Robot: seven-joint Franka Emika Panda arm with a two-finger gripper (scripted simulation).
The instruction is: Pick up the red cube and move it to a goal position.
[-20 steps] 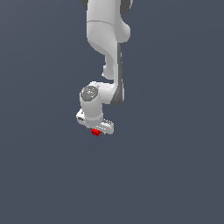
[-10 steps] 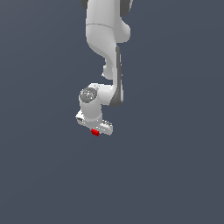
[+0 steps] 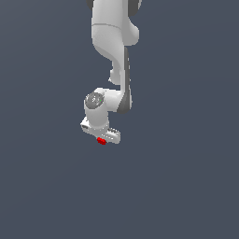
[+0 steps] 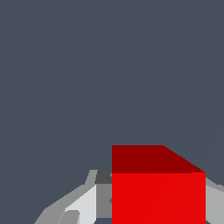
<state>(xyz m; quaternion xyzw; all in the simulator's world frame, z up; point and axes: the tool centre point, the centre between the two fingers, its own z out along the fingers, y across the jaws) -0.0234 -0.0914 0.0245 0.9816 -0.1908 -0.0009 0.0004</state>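
Observation:
The small red cube [image 3: 101,141] shows as a red spot just under the white hand of the arm in the exterior view. My gripper [image 3: 103,139] is shut on it, with the fingers hidden behind the hand there. In the wrist view the red cube [image 4: 157,192] fills the space between the two grey-white fingers [image 4: 81,205]. One finger's dark pad lies flat against the cube's side, and the other finger peeks out past its opposite side. No goal marker shows in either view.
A plain dark grey-blue surface fills both views around the arm. The white arm [image 3: 112,42] comes in from the exterior view's upper edge and bends down to the wrist [image 3: 97,105].

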